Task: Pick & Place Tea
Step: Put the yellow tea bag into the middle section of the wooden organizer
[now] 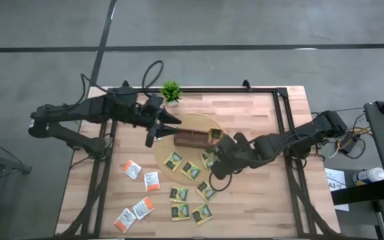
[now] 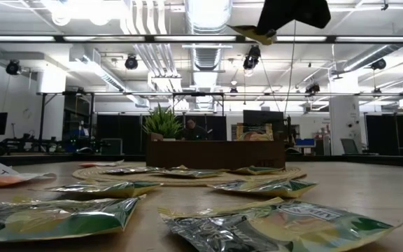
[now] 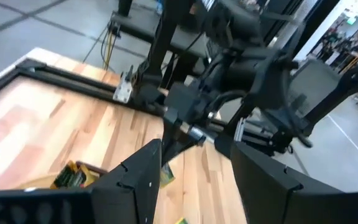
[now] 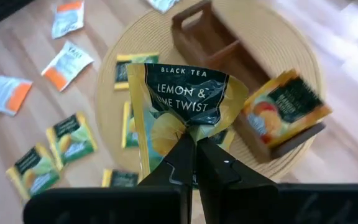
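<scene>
My right gripper point(image 1: 213, 158) hangs above the round woven mat point(image 1: 179, 152), shut on a dark green-and-yellow tea sachet point(image 4: 179, 102) printed "Lemon & Lime Twist". A brown compartment tray point(image 1: 193, 139) stands on the mat, with one sachet point(image 4: 284, 106) upright in its right end. More green-and-yellow sachets point(image 1: 191, 170) lie on the mat and the near table. White-and-orange sachets point(image 1: 142, 193) lie at the near left. My left gripper point(image 1: 157, 130) is open in the air over the tray's left end, with nothing between its fingers point(image 3: 135, 180). My right gripper pinches the sachet between its two fingers at the middle of one edge point(image 4: 188, 129), where the foil is creased together. The fingers slant down from the table's right. The sachet sticks out past the fingertips, lifted clear, high above the table point(image 2: 254, 31).
A small potted plant point(image 1: 171, 91) stands at the far edge behind the tray. Black frame rails point(image 1: 280, 127) run along the table's right and far sides. Bare wood lies at the near right point(image 1: 259, 207).
</scene>
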